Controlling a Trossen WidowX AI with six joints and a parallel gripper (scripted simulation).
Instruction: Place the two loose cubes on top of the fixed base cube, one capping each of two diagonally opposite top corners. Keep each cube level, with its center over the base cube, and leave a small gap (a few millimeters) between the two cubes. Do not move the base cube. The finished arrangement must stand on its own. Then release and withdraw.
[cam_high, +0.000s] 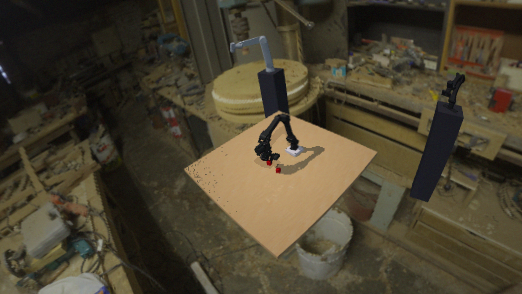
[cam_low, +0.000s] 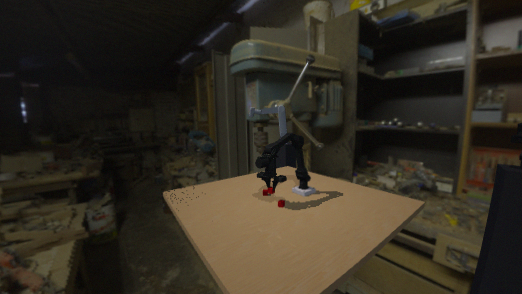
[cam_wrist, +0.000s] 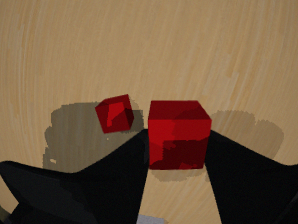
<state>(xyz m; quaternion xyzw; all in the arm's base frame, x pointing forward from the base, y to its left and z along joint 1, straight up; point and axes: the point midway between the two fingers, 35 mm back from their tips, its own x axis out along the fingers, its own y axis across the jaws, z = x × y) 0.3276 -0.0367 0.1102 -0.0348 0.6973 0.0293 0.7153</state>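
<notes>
Close above the pale wooden table top (cam_high: 300, 210), the black parallel-jaw gripper (cam_wrist: 178, 152) is clenched on a small red cube (cam_wrist: 177, 132), pinched by two opposite flat faces. A second small red cube (cam_wrist: 115, 113) rests on the wood just beside it, seemingly apart. Both look rigid, light and smooth-sided, so a centred, square grip on flat faces should prevent twisting or slipping.

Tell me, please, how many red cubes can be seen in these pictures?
2. One red cube is held between the fingers of the pincer. The other cube sits on the wooden table, beside it. A third may be hidden.
</notes>
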